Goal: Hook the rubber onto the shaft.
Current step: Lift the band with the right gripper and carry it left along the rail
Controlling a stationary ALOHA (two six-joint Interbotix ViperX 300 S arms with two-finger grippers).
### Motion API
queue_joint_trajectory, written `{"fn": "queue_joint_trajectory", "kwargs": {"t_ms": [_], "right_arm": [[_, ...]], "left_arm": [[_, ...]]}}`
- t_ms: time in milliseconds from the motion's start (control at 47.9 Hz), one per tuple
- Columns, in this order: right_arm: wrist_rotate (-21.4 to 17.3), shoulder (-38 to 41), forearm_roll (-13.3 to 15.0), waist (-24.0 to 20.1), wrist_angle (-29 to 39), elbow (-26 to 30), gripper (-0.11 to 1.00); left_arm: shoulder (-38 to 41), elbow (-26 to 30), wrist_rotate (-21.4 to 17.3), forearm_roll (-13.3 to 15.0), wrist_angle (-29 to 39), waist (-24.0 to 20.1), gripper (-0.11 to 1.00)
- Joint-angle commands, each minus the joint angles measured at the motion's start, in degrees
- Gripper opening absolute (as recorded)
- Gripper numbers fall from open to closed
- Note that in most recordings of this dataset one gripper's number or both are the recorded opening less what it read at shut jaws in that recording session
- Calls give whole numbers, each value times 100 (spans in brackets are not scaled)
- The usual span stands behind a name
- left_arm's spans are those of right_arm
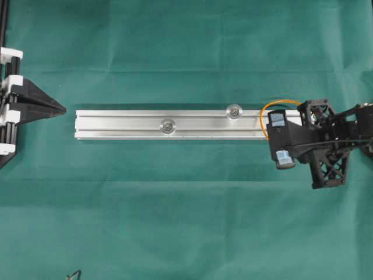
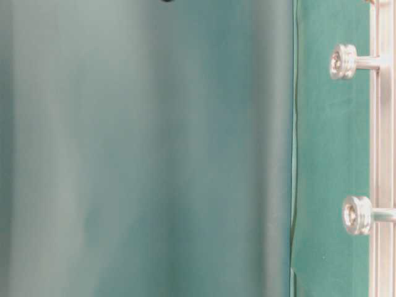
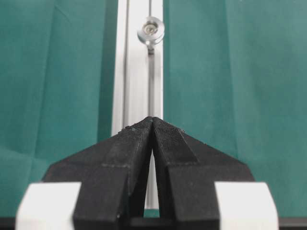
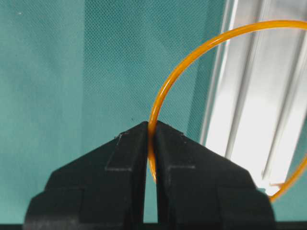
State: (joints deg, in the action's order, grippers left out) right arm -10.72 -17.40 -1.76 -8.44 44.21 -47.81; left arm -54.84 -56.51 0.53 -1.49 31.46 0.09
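The rubber (image 1: 261, 118) is a thin orange loop over the right end of the silver rail (image 1: 128, 123). My right gripper (image 1: 271, 137) is shut on it at the rail's near edge. In the right wrist view the jaws (image 4: 151, 123) pinch the rubber (image 4: 154, 115), which arcs up and right across the rail (image 4: 249, 110). Two shafts with silver pulleys stand on the rail, one (image 1: 234, 111) near the rubber and one (image 1: 168, 125) mid-rail. My left gripper (image 1: 62, 109) is shut and holds nothing, its tip (image 3: 153, 120) just off the rail's left end.
Green cloth (image 1: 186, 221) covers the table. The table-level view is mostly blurred green, with both shafts (image 2: 344, 61) (image 2: 357, 215) and the rail (image 2: 385, 148) at its right edge. A small dark object (image 1: 74, 275) lies at the bottom left edge.
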Motion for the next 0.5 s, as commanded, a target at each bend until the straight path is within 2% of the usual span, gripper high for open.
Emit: {"fn": "queue_joint_trajectory", "kwargs": {"t_ms": [0,209,480], "right_arm": [[-9,-255,97,-9,229,220,6],[-9,-580,316,-9,773,466,6],[-9,-870,396,44,1266,686,6]], "left_arm": [[35,167,-9,-18,-26,9,0],[35,176,-9,-18,-26,9,0],[35,176,-9,-18,-26,9,0]]}}
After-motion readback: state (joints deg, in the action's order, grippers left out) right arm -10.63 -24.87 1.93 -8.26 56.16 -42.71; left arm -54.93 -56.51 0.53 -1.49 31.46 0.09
